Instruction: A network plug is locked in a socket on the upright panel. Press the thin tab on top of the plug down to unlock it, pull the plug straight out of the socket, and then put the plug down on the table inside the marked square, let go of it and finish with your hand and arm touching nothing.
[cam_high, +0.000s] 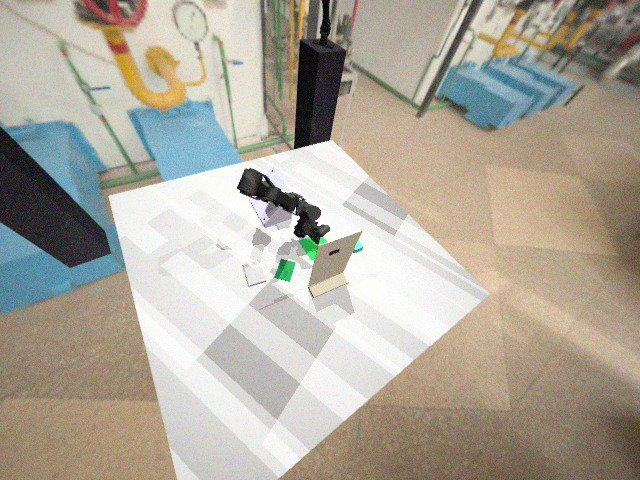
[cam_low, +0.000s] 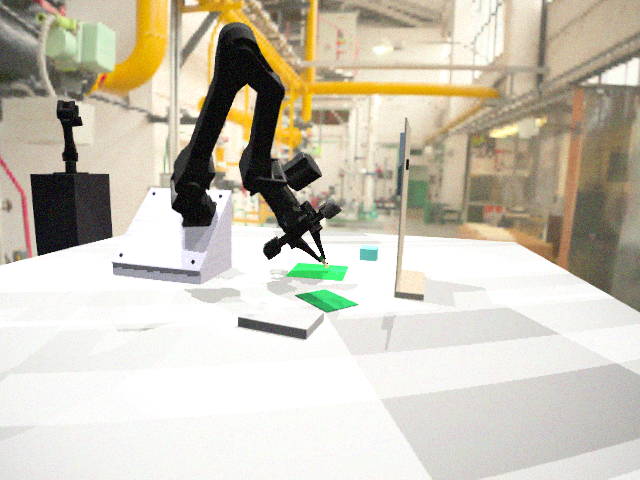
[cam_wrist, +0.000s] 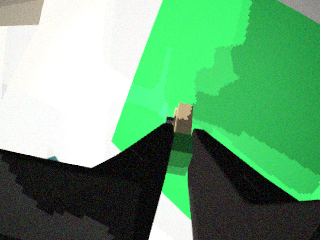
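Observation:
The plug (cam_low: 326, 265) (cam_wrist: 183, 142), green with a tan end, points obliquely down between the fingertips, clear of the socket panel. My gripper (cam_high: 318, 240) (cam_low: 323, 259) (cam_wrist: 180, 136) is shut on it, tilted downward. They are low over the bright green square (cam_high: 311, 249) (cam_low: 305, 270) (cam_wrist: 145, 65); the remaining gap to the table is hard to tell. A darker green patch (cam_high: 284, 270) (cam_low: 326, 300) lies nearby. The upright panel (cam_high: 332, 266) (cam_low: 402, 222) stands beyond the bright square, its blue socket face (cam_low: 400, 160) toward the arm. The plug is not discernible in the top view.
A light flat slab (cam_high: 254, 274) (cam_low: 281, 321) lies beside the darker green patch. A teal block (cam_high: 358, 246) (cam_low: 369, 253) (cam_wrist: 53, 158) lies near the panel. The arm's pale slanted mount (cam_high: 266, 212) (cam_low: 149, 235) stands behind the squares.

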